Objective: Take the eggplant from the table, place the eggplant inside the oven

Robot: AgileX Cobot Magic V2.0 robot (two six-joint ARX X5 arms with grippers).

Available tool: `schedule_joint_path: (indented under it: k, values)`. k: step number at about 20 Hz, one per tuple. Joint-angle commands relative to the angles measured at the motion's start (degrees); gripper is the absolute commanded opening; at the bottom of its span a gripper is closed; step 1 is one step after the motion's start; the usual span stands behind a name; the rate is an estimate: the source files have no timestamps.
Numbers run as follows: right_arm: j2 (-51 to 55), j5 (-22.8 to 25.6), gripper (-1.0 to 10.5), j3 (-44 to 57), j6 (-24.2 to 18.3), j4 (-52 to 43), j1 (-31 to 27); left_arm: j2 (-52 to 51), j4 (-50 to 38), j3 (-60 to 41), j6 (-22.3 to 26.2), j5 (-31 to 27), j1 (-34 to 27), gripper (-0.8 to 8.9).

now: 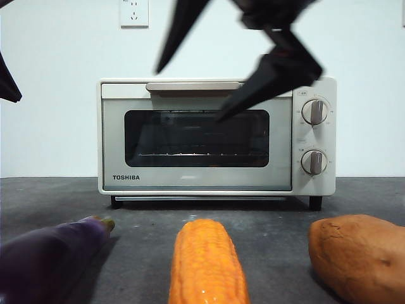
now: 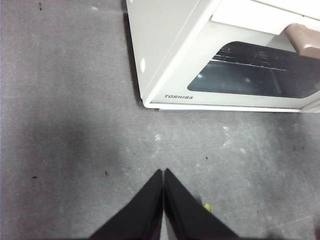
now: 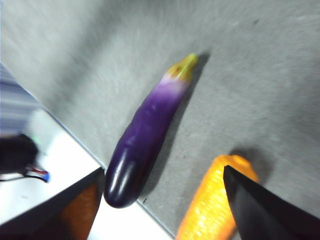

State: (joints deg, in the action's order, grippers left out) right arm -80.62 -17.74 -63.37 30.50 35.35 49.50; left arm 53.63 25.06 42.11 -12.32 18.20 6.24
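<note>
The dark-purple eggplant (image 1: 50,253) lies on the grey table (image 1: 145,221) at the front left, its yellowish stem pointing toward the oven. In the right wrist view the eggplant (image 3: 145,135) lies below and between the jaws, its blunt end at the table's front edge. My right gripper (image 1: 188,94) hangs high in front of the oven, open and empty, and the right wrist view shows my right gripper (image 3: 164,170) with its jaws wide apart. The cream Toshiba oven (image 1: 190,180) stands at the back with its door closed. My left gripper (image 2: 163,172) is shut, above bare table near the oven (image 2: 170,55).
An orange corn cob (image 1: 205,266) lies front centre, right beside the eggplant, and shows again as the corn cob (image 3: 210,205) in the right wrist view. A brown-orange sweet potato (image 1: 361,253) sits front right. The waiting arm's black tip (image 1: 7,82) shows at the left edge.
</note>
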Motion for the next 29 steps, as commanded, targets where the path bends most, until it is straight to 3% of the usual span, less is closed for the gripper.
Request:
schedule_joint_path:
  k: [1, 6, 15, 18, 23, 26, 29]
  values:
    - [-6.23, 1.92, 3.8, -4.81, 0.59, 1.53, 3.80, 0.52, -0.63, 1.36, 0.96, 0.28, 0.15, 0.06]
    - [-17.70, 3.19, 3.8, -11.47, 0.33, 1.33, 9.31, 0.52, -0.66, 1.36, 0.96, 0.26, 0.15, 0.06]
    - [-34.60, 2.75, 3.8, -20.68, -2.03, 4.35, 10.49, 0.52, -0.63, 1.36, 0.96, 0.26, 0.15, 0.06]
    - [-36.85, 2.75, 3.6, -21.99, -2.23, 3.85, 10.62, 0.52, -0.61, 1.36, 0.98, 0.26, 0.15, 0.06]
    - [-37.03, 2.80, 1.8, -22.10, -2.21, 3.63, 10.91, 0.50, -0.61, 1.36, 1.14, 0.26, 0.15, 0.06]
    - [-36.98, 2.16, 1.5, -23.23, -2.21, 4.28, 11.02, 0.50, -0.63, 1.36, 1.27, 0.26, 0.15, 0.06]
    - [-36.37, 0.63, 1.5, -28.68, -5.90, 11.72, 10.97, 0.50, -0.59, 1.79, 1.53, 0.24, -0.07, 0.06]
